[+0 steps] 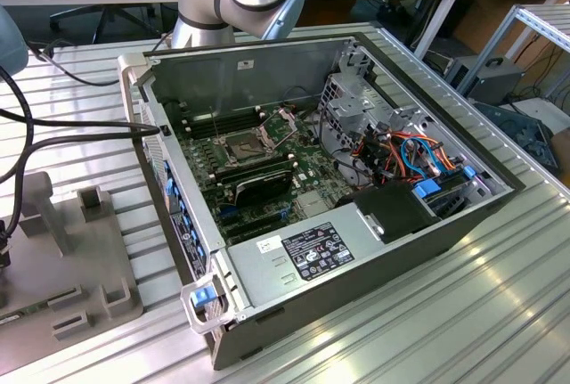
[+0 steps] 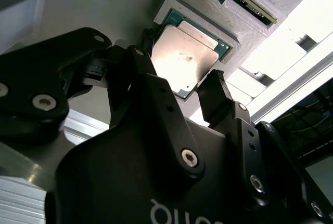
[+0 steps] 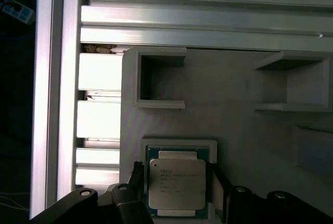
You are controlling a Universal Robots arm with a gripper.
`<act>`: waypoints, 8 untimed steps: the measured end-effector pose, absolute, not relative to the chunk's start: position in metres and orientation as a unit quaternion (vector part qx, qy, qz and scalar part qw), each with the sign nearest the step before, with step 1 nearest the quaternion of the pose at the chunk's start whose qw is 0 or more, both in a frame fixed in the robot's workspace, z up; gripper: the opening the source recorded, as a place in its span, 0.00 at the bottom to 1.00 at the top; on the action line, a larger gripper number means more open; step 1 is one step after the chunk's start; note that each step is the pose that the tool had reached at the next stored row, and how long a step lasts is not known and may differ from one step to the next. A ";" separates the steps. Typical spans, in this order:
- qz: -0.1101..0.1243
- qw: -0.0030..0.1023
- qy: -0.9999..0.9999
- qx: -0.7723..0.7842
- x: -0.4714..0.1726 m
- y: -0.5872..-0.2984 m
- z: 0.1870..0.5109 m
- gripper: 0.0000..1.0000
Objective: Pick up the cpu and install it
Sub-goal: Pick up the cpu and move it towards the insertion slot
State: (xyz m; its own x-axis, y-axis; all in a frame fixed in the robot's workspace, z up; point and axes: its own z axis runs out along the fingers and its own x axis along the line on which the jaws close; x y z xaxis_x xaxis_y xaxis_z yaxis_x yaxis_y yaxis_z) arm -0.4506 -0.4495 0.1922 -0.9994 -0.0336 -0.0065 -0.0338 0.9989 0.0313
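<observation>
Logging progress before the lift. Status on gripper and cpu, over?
Gripper open, fingers straddling the cpu. Cpu flat in its recess on the grey fixture, not lifted. Nothing between fingers and cpu.

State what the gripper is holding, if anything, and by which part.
Nothing, it seems: the gripper is open and straddles the cpu, one finger at either side, while the chip lies seated in its grey holder.

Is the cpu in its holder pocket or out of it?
In. In both wrist views the cpu lies flat inside the square recess of the grey holder, with the open gripper straddling it; contact cannot be told.
</observation>
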 end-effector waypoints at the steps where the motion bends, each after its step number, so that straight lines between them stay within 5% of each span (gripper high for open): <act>1: 0.016 0.003 1.000 -0.017 -0.451 -0.449 0.192 0.62; 8: 0.016 0.003 1.000 -0.017 -0.451 -0.450 0.192 0.62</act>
